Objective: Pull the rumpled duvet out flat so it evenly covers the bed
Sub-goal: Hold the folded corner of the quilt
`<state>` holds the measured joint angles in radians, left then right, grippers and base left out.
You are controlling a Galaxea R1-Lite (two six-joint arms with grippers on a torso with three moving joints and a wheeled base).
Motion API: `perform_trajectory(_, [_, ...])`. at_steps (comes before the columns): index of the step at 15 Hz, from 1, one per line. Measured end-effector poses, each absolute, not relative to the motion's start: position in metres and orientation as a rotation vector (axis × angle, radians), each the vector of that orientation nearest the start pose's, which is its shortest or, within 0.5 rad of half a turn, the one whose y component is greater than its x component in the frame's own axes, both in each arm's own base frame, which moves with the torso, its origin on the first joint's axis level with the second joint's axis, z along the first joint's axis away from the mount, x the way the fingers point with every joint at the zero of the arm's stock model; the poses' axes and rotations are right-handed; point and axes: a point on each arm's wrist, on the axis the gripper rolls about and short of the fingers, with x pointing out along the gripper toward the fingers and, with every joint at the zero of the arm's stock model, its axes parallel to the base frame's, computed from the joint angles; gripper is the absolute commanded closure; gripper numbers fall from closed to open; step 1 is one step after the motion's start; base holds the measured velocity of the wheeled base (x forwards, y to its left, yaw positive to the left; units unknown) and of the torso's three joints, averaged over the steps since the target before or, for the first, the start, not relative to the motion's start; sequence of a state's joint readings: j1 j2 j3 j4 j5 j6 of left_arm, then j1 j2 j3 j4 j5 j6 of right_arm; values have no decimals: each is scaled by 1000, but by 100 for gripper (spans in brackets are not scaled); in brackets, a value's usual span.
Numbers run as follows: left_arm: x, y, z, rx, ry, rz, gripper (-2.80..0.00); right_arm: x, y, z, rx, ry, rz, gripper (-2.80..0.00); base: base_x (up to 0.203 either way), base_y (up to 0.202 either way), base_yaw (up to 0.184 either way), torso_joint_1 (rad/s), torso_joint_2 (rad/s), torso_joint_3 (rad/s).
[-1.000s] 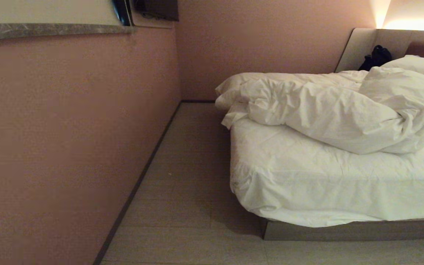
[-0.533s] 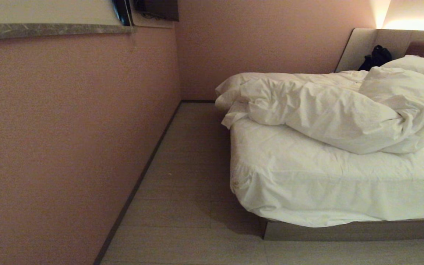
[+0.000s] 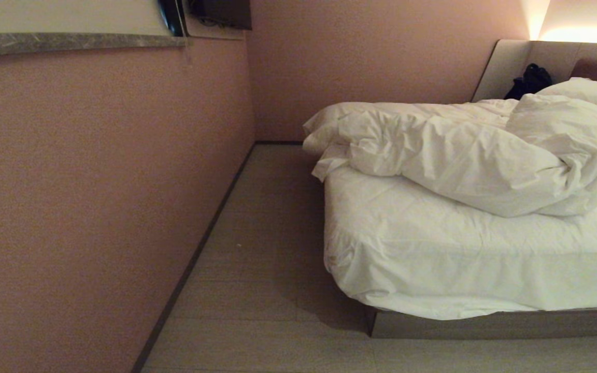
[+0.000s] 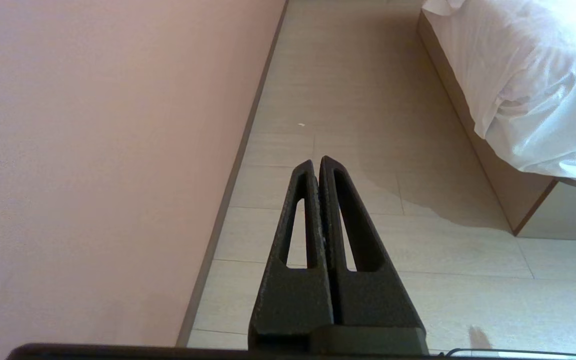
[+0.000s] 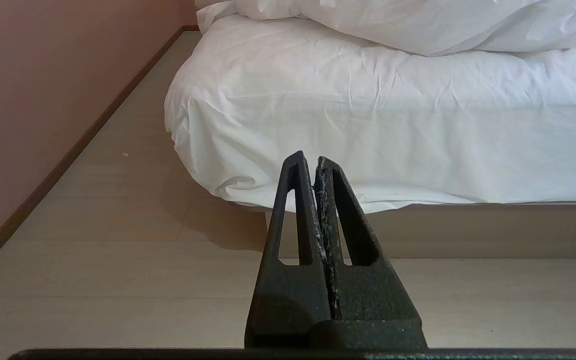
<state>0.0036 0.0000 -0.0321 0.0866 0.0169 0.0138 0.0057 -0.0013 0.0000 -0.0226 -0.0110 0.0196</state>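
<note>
- On my left wrist feed, the left end effector (image 4: pixel 316 162) has its two black fingers pressed together and holds nothing; it hangs over the pale floor (image 4: pixel 348 100) in the aisle between the pink wall (image 4: pixel 93 150) and the bed's near corner.
- The right end effector (image 5: pixel 309 159) is closed tight as well, empty, and points at the foot end of the bed (image 5: pixel 393 130), with floor between its tips and the base.
- Neither arm shows on my head feed.
- From the head camera, the bed (image 3: pixel 485 324) fills the right side: white-sheeted mattress on a grey-brown platform base, with the sheet gathered in wrinkles at the near left corner.
- The duvet (image 3: pixel 454 155) lies bunched in a thick, crumpled roll across the upper part of the mattress, one end spilling over the left edge towards the aisle and the other heaped up on the right.
- The lower part of the mattress, nearest me, is bare sheet (image 3: pixel 459 248).
- A pillow (image 3: pixel 588 90) sits behind the heap, against the padded headboard (image 3: pixel 511 62).
- A dark object (image 3: pixel 529 80) rests against the headboard beside the pillow; it may be a bag or clothing, but I can't make it out.
- A grey stone ledge (image 3: pixel 70 44) runs along the top of the left wall.
</note>
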Motion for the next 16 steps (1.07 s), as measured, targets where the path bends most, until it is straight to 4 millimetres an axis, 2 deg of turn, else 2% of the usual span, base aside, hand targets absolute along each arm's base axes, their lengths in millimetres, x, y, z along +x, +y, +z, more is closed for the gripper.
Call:
perform_trajectory(4, [-25,0,75,14,55,21,0,-23,0,78,20,-24,-5,0,0,0,0,0,0,0])
perform_trajectory(16, [-26,0,76,14,54,22,0,-23,0,78,20,-24,-5,0,193,0,0,3,2,2])
